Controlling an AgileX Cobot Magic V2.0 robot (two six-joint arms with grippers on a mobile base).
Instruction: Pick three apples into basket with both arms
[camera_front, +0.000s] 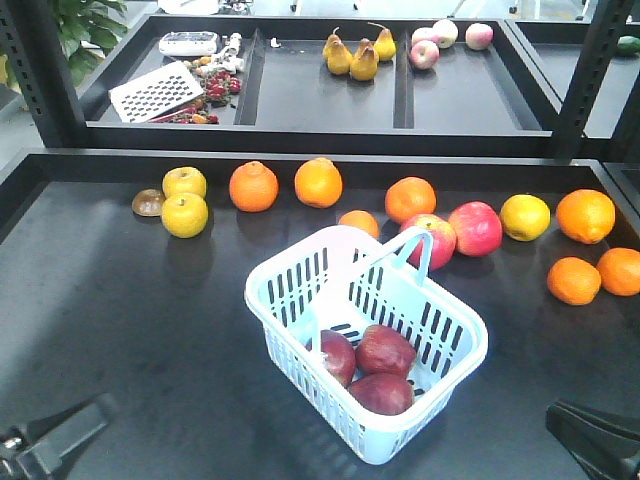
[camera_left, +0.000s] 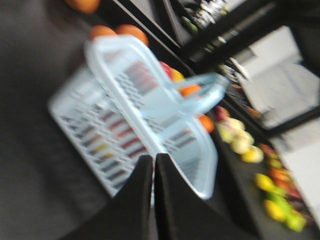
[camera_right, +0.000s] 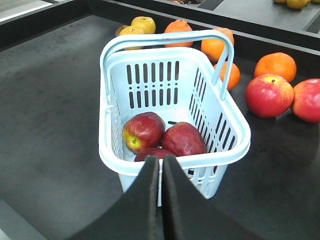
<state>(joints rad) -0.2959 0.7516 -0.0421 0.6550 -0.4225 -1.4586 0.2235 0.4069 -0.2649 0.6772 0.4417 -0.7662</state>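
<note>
The right tool, fingers pressed together, hangs just before the basket on the table. Three apples lie inside. The left tool, likewise pressed together, hangs beside the basket's wall.

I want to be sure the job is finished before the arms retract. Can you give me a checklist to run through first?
1. Three dark red apples inside the basket: ok, three show in the front view.
2. No dark red apple left on the table: ok, only the brighter pink-red apples and oranges lie there.
3. Left gripper empty: ok, fingers together with nothing between.
4. Right gripper empty: ok, fingers together, nothing held.
5. Both grippers clear of the basket: ok, both sit at the front view's bottom corners.
6. Basket upright and steady: ok, it stands flat, handle raised.
</note>
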